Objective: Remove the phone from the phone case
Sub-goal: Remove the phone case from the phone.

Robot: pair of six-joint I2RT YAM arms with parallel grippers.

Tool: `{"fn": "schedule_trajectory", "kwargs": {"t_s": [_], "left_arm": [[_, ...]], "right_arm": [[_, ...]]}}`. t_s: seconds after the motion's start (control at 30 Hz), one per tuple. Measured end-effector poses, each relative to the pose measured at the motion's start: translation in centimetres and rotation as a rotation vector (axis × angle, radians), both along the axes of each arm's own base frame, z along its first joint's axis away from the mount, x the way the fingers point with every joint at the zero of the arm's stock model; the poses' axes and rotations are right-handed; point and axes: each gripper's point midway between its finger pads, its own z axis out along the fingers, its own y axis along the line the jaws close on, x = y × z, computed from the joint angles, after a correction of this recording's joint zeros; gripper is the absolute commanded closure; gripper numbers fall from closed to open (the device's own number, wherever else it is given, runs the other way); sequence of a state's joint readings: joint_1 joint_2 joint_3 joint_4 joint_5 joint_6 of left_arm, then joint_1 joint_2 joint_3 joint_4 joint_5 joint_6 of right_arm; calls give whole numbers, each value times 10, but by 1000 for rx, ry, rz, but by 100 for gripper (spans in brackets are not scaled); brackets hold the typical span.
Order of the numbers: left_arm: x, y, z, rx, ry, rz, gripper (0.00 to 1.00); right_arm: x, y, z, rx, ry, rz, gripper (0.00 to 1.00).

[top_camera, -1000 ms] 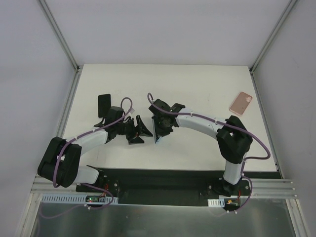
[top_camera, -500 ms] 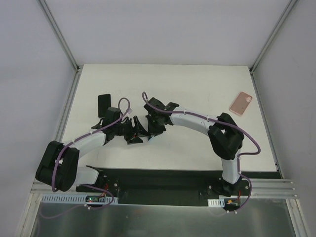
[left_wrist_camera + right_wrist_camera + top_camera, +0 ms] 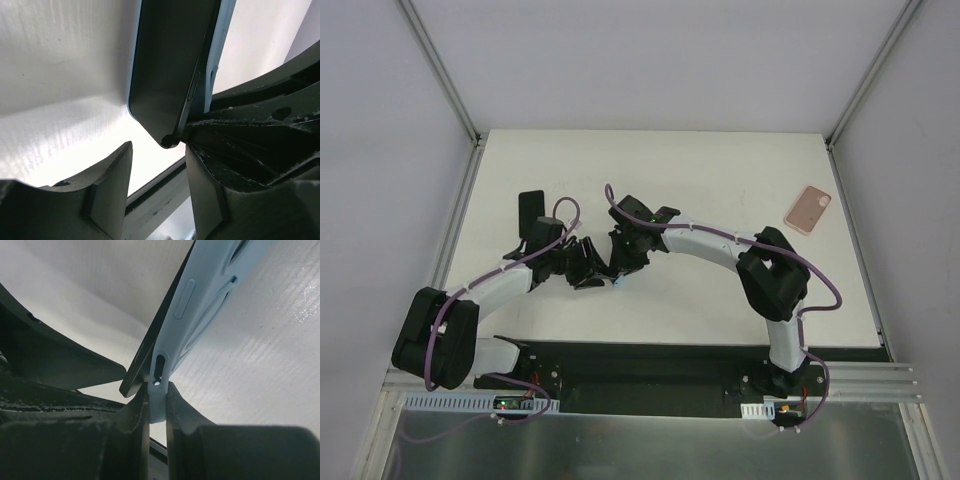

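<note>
My right gripper (image 3: pixel 157 401) is shut on the bottom edge of a light blue phone case (image 3: pixel 200 315) and holds it on edge above the table. The dark phone (image 3: pixel 142 357) stands partly out of the case at that end. In the left wrist view the grey phone (image 3: pixel 167 65) and the blue case edge (image 3: pixel 220 45) hang just above my left gripper (image 3: pixel 157 175), which is open. The phone's corner sits level with its fingertips (image 3: pixel 112 172), close to the right one. In the top view the two grippers (image 3: pixel 588 262) (image 3: pixel 623 258) meet at mid-table.
A pink phone case (image 3: pixel 808 208) lies at the right side of the white table (image 3: pixel 720 180). A black phone-shaped slab (image 3: pixel 530 211) lies at the left, just behind my left arm. Metal frame posts stand at the table's back corners.
My right gripper has carried the cased phone leftwards to my left gripper. The left gripper has shifted slightly, and its open fingers now sit at the phone's corner.
</note>
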State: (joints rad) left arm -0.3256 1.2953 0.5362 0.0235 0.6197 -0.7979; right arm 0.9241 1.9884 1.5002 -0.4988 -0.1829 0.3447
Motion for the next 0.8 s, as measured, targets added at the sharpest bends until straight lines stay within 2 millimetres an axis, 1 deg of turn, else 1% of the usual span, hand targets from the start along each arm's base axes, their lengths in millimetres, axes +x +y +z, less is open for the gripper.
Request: {"fn": "schedule_trajectory", "kwargs": {"t_s": [0.13,0.3,0.4,0.57,0.73,0.8], "left_arm": [[7,3,3,29,-30,19,60],[19,6,14,48,-97,40,64],[24,7,16,60,-117,47,67],[23,8,13,98,-129,35,71],[19,7,7,172,-147,1,80],[18,6,6,198,-152,-10,81]], "right_arm": [[0,3,0,14,5,3,99],[0,8,1,36,10,3,99],[0,9,1,41,12,5,99],[0,10,1,44,13,3,99],[0,9,1,41,16,2,99],[0,9,1,41,16,1,99]]}}
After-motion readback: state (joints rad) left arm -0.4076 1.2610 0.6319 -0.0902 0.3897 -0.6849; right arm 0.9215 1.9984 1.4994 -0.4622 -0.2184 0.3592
